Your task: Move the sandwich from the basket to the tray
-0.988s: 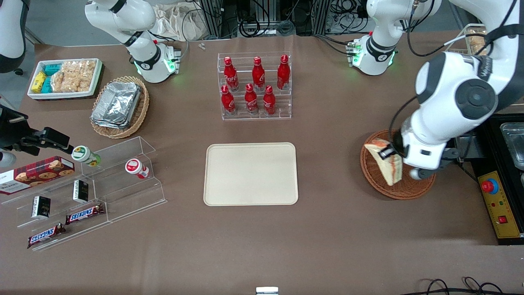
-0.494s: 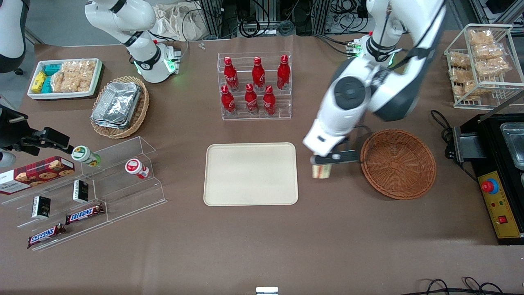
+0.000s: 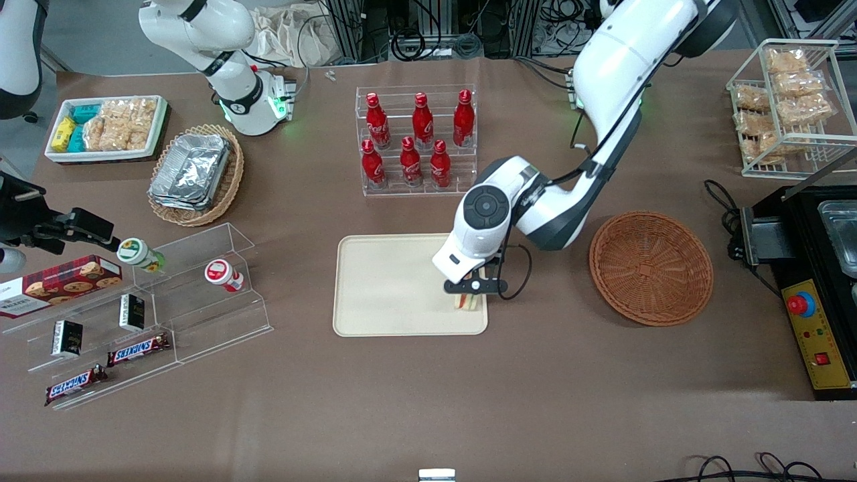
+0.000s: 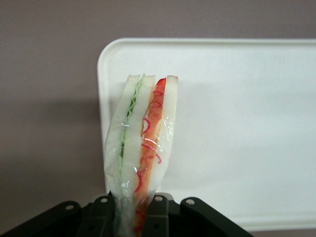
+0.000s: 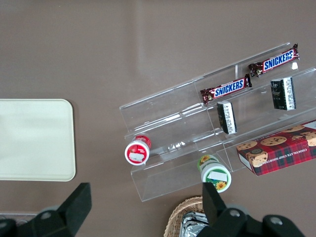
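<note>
My left gripper [image 3: 469, 293] hangs over the tray's [image 3: 395, 284] corner nearest the basket, shut on the sandwich [image 3: 468, 302]. In the left wrist view the wrapped sandwich [image 4: 140, 143] shows white bread with green and red filling, pinched between the two black fingers [image 4: 157, 217] of the gripper [image 4: 132, 217], with the cream tray [image 4: 237, 128] beneath it. The reddish-brown wicker basket [image 3: 651, 268] stands empty on the table, toward the working arm's end from the tray.
A clear rack of red bottles [image 3: 416, 140] stands farther from the front camera than the tray. Clear acrylic shelves with snack bars and small jars [image 3: 154, 308] sit toward the parked arm's end. A wire rack of bagged snacks [image 3: 787, 100] and a black box [image 3: 820, 281] flank the basket.
The gripper carried the sandwich out of the basket, across the bare table, and now holds it over the tray's corner. The basket is left empty.
</note>
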Available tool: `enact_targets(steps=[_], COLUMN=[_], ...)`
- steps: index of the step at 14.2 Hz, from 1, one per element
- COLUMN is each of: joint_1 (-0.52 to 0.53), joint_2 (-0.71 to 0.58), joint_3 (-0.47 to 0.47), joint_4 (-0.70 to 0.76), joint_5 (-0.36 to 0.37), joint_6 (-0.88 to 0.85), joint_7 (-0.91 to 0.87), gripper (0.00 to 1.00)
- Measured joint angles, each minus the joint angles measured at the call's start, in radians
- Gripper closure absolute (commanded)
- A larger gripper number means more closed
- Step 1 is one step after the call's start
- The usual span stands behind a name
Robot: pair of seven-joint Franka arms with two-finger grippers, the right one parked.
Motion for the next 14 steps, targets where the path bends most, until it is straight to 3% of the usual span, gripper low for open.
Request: enact_targets(steps=[3, 4, 5, 6, 7, 14], joint_1=[-0.010, -0.015, -0.020, -0.023, -0.024, -0.023], joint_2=[0.076, 0.090, 0.092, 0.092, 0.093, 0.086], joint_3=[0.000, 0.000, -0.001, -0.001, -0.001, 0.003], joint_4=[0.032, 0.039, 0.045, 0.048, 0.048, 0.072], joint_5=[0.087, 0.114, 0.126, 0.130, 0.133, 0.136], joint_6=[0.022, 0.024, 0.023, 0.022, 0.022, 0.024], joint_7=[-0.053, -0.074, -0.087, -0.094, -0.098, -0.108], gripper=[0.98, 0.88, 0.60, 0.07, 0.00, 0.00])
